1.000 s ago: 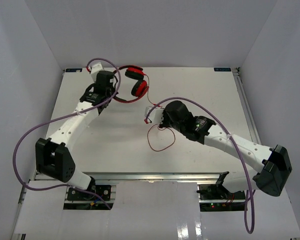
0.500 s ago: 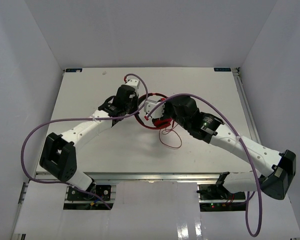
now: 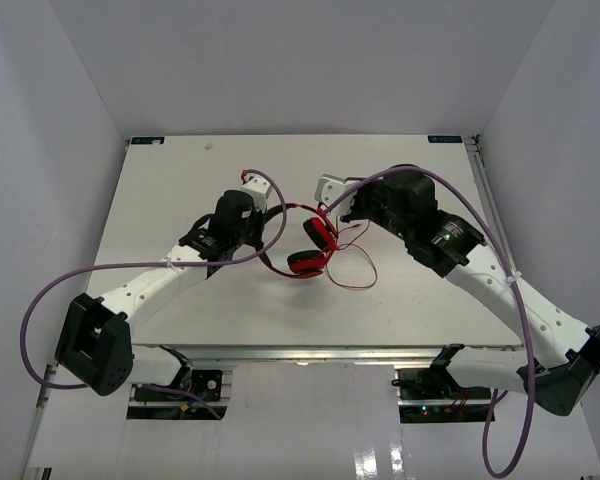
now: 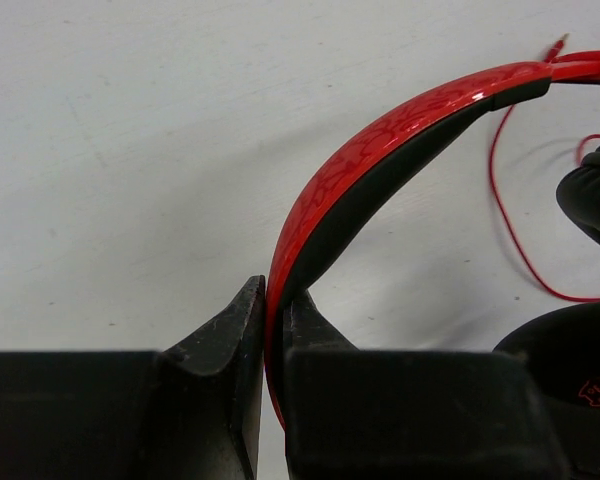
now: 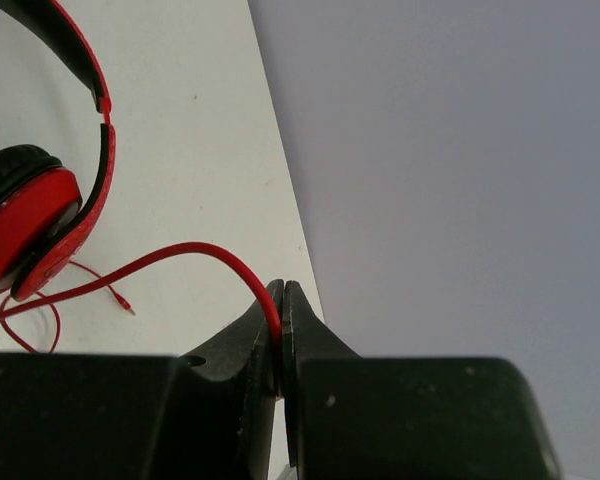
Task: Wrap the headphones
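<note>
The red headphones (image 3: 313, 248) hang over the middle of the table (image 3: 180, 170), both cups to the right of my left gripper (image 3: 263, 240). That gripper is shut on the black-and-red headband (image 4: 380, 160), which arcs up and right from the jaws (image 4: 273, 300). The cups (image 4: 590, 200) show at the right edge. My right gripper (image 3: 342, 212) is shut on the thin red cord (image 5: 200, 250), pinched at the jaw tips (image 5: 282, 300). The cord runs left to a red cup (image 5: 25, 225) and loops loosely on the table (image 3: 355, 268). Its plug end (image 5: 128, 308) lies free.
Thick purple arm cables (image 3: 280, 215) arc over both arms near the headphones. A metal rail (image 3: 485, 190) runs along the table's right edge. White walls enclose the table at the back and both sides.
</note>
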{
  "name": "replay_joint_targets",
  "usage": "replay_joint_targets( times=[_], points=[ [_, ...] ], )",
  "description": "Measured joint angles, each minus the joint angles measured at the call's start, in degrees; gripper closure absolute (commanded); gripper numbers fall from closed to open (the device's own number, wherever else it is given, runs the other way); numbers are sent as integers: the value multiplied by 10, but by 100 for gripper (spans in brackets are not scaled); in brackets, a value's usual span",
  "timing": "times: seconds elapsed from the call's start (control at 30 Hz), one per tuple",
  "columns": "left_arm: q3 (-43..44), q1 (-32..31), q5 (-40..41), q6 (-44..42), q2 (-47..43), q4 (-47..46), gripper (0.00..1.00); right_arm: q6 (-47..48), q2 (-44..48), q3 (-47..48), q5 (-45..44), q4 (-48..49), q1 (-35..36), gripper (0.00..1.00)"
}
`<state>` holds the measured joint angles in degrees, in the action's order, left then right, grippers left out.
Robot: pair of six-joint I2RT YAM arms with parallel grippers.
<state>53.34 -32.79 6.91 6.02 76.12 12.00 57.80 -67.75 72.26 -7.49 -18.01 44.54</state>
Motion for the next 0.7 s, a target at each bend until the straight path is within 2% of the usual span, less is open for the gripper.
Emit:
replay_joint_targets(
  times=[0.2, 0.7],
  points=[
    [-4, 4, 16, -36, -2, 1, 100, -23, 13, 55, 35, -18, -11, 92],
    [-116, 4, -90, -96, -84, 4, 100, -62, -30, 156, 25, -5, -59, 92]
  ],
)
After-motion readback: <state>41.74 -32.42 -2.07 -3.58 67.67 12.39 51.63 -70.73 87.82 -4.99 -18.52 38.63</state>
